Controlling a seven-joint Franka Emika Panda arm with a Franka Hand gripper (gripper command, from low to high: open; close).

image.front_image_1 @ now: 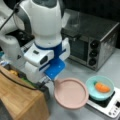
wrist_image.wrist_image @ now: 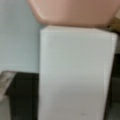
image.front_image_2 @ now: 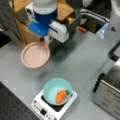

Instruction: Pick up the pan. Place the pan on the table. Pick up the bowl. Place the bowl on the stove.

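The gripper [image.front_image_1: 48,79] looks clamped on the pan [image.front_image_1: 71,93]'s white stub handle [wrist_image.wrist_image: 75,75], pan just beside the stove [image.front_image_2: 53,108] where the bowl [image.front_image_2: 58,91] already sits, so it should probably stay level until flat on the table [image.front_image_2: 82,60].

The gripper [image.front_image_2: 46,39] holds the pan [image.front_image_2: 35,54]; the bowl [image.front_image_2: 57,91] sits on the stove [image.front_image_2: 53,107].

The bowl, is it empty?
No, the teal bowl on the stove holds an orange thing.
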